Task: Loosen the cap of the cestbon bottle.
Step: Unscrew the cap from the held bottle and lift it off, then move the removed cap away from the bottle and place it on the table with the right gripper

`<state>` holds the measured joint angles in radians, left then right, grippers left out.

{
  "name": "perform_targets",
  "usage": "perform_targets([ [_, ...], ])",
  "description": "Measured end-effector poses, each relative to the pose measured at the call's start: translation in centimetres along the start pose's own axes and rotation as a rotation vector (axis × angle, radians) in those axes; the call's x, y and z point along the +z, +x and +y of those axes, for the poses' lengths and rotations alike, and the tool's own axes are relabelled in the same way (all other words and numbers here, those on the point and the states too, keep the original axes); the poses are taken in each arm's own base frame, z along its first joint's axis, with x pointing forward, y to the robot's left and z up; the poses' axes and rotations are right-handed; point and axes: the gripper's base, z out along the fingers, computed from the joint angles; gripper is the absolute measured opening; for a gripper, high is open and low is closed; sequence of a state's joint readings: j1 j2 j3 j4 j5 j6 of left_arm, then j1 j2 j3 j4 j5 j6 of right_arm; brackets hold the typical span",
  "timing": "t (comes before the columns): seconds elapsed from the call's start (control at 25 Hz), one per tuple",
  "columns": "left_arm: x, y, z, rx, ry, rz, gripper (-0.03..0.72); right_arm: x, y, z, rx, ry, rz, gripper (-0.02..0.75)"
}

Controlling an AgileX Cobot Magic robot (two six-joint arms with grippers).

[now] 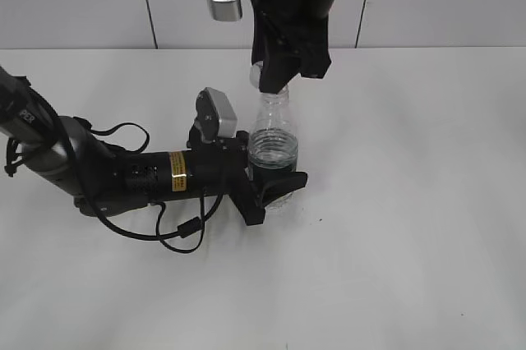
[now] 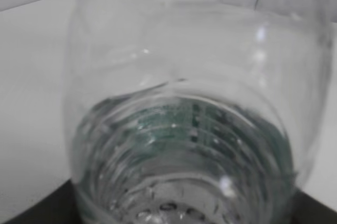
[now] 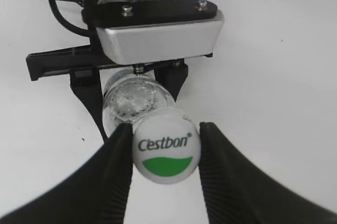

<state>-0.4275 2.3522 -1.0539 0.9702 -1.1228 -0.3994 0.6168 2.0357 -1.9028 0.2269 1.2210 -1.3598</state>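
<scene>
Right gripper (image 3: 164,153) around cap (image 3: 165,150)

The bottle (image 1: 273,146) stands upright on the surface (image 1: 411,227), near the middle of the exterior view. The left arm (image 1: 123,173) lies low along the surface to the bottle's left, and the left claw (image 1: 275,188) closes around the bottle's lower body. The right claw (image 3: 166,153) comes down from above and behind, its fingers (image 3: 118,166) touching either side of the cap (image 3: 165,150), off the bottle and just above it.
</scene>
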Motion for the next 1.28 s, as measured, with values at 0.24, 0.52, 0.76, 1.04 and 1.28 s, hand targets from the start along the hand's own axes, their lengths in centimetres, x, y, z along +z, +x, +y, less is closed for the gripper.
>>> perform_targets([
  [0.24, 0.0, 0.0, 0.0, 0.000, 0.000, 0.000, 0.406, -0.9, 0.8, -0.3, 0.189, 0.031, 0.028, 0.295],
  [0.52, 0.0, 0.0, 0.0, 0.000, 0.000, 0.000, 0.406, -2.3, 6.8, -1.8, 0.679, 0.084, 0.049, 0.295],
  [0.76, 0.0, 0.0, 0.0, 0.000, 0.000, 0.000, 0.406, -4.4, 14.2, -2.6, 1.167, 0.186, 0.048, 0.295],
  [1.04, 0.0, 0.0, 0.0, 0.000, 0.000, 0.000, 0.406, -4.7, 21.3, -1.5, 1.511, 0.251, 0.058, 0.295],
  [1.28, 0.0, 0.0, 0.0, 0.000, 0.000, 0.000, 0.406, -1.2, 26.7, 1.4, 1.688, 0.252, 0.105, 0.295],
])
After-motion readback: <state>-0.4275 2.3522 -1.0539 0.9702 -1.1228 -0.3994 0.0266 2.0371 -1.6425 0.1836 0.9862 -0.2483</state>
